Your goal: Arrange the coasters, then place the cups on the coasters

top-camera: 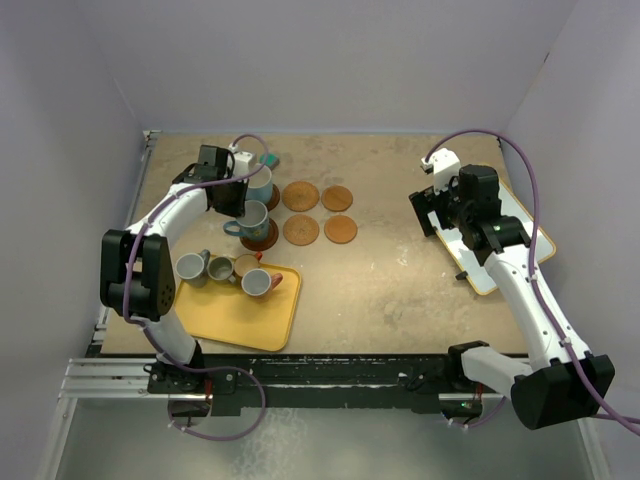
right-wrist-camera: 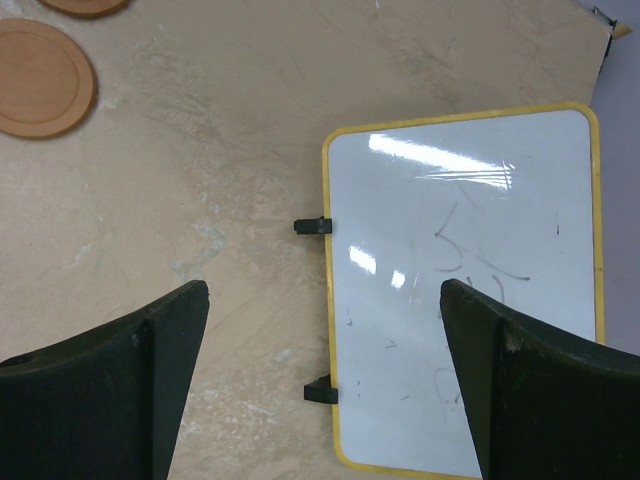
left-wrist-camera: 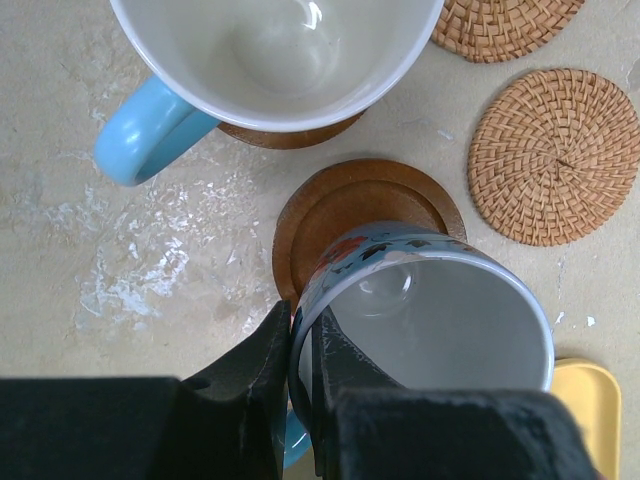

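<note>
Right, over on the right the right gripper (right-wrist-camera: pixel 322 290) is hanging wide open and empty above the yellow-framed whiteboard (right-wrist-camera: pixel 470 300), well clear of the action. On the left, the large light blue patterned ceramic mug (left-wrist-camera: pixel 440 330) is hovering or resting, I can't tell which, over the near dark round wooden coaster (left-wrist-camera: pixel 340 210). The left gripper (left-wrist-camera: pixel 300 315) is pinching its near-left rim, jaws almost closed on the wall. It's wanting a level, straight drop, centring on the rings and staying off the plain light blue mug (left-wrist-camera: pixel 270 60) just beyond, before the fingers (left-wrist-camera: pixel 265 350) are releasing.
</note>
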`<state>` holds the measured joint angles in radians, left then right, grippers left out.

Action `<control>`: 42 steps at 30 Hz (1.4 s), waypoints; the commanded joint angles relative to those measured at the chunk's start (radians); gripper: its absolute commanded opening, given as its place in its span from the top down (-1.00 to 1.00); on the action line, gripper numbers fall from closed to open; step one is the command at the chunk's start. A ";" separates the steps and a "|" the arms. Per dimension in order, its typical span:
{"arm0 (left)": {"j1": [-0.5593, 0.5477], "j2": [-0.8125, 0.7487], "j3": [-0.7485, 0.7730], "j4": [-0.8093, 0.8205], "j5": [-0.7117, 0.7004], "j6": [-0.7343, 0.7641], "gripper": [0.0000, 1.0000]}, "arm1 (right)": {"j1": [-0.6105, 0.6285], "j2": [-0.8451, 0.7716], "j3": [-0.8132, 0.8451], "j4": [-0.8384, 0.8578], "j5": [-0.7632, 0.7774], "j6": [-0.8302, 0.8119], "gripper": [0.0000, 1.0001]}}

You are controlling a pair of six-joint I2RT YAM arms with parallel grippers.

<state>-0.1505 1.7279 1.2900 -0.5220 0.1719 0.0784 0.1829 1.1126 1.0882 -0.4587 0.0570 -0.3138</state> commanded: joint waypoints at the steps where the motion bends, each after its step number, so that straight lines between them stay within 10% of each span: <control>1: 0.011 -0.052 0.019 0.050 0.030 -0.016 0.94 | 0.000 0.000 0.015 0.023 -0.011 0.002 -1.00; 24: 0.012 -0.053 -0.010 0.074 0.010 -0.002 0.93 | -0.001 0.002 0.015 0.022 -0.011 0.002 -1.00; 42: 0.012 -0.091 -0.012 0.065 -0.008 0.005 0.52 | 0.000 0.006 0.015 0.020 -0.010 0.002 -1.00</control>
<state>-0.1501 1.6917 1.2778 -0.4866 0.1738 0.0814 0.1829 1.1130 1.0882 -0.4591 0.0570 -0.3138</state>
